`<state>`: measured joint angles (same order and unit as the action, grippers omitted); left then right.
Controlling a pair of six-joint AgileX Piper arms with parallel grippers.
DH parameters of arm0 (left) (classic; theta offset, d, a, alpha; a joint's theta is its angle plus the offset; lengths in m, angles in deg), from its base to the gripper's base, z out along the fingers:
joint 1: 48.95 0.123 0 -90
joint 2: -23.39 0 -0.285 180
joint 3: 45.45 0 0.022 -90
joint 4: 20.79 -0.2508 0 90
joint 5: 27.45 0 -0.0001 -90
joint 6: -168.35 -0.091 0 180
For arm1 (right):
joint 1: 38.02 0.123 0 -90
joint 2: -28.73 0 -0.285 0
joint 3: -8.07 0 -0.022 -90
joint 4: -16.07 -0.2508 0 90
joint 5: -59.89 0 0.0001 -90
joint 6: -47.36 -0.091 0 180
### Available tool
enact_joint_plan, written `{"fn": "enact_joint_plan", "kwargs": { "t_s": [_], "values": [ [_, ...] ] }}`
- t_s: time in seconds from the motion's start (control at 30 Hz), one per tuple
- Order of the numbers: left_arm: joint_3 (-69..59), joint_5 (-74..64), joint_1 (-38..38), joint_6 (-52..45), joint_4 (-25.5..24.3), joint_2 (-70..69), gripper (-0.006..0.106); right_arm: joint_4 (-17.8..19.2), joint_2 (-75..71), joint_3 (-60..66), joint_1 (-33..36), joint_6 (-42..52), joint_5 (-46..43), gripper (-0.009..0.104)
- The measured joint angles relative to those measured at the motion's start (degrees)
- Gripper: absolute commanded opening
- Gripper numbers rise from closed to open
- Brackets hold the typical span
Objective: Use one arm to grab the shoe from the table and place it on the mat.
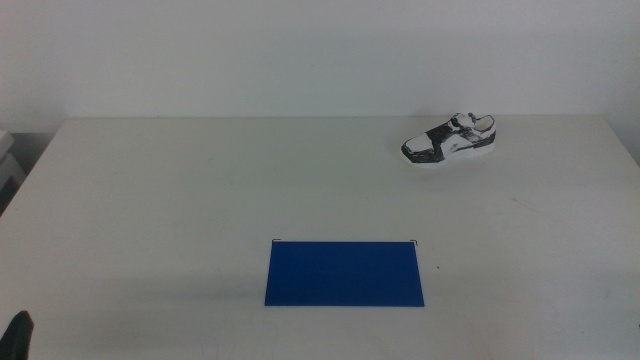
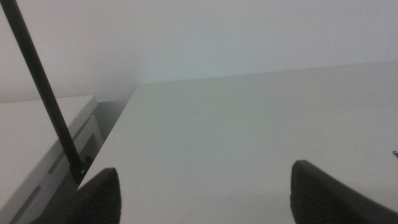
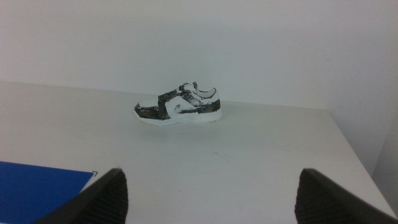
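Note:
The shoe (image 1: 450, 138), a small white sneaker with black and grey mottled panels, lies on its sole at the far right of the off-white table (image 1: 200, 190), toe pointing left. The deep blue mat (image 1: 343, 272) lies flat near the front middle. In the right wrist view the shoe (image 3: 179, 105) sits well beyond my right gripper (image 3: 208, 199), whose jaws stand wide apart with nothing between them; a corner of the mat (image 3: 43, 180) shows there. My left gripper (image 2: 205, 199) is open and empty over the table's left part; only its dark tip (image 1: 18, 330) shows in the middle view.
A white wall rises behind the table. A lower white surface (image 2: 31, 143) adjoins the table's left edge, and a black pole (image 2: 43, 93) crosses the left wrist view. The table's back edge runs close to the shoe.

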<state>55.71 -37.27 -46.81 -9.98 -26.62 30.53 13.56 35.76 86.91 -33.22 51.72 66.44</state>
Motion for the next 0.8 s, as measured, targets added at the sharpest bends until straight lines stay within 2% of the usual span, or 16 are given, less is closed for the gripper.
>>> {"fn": "enact_joint_plan", "kwargs": {
  "t_s": [0.27,0.8],
  "values": [
    [0.00,0.00,0.00,0.00,0.00,0.00,0.093,0.00,4.28,-8.01,0.00,-0.83,2.44,0.094],
    [0.00,0.00,0.00,0.00,0.00,0.00,0.093,0.40,42.54,-37.45,0.00,-2.58,19.17,0.094]
  ]
}}
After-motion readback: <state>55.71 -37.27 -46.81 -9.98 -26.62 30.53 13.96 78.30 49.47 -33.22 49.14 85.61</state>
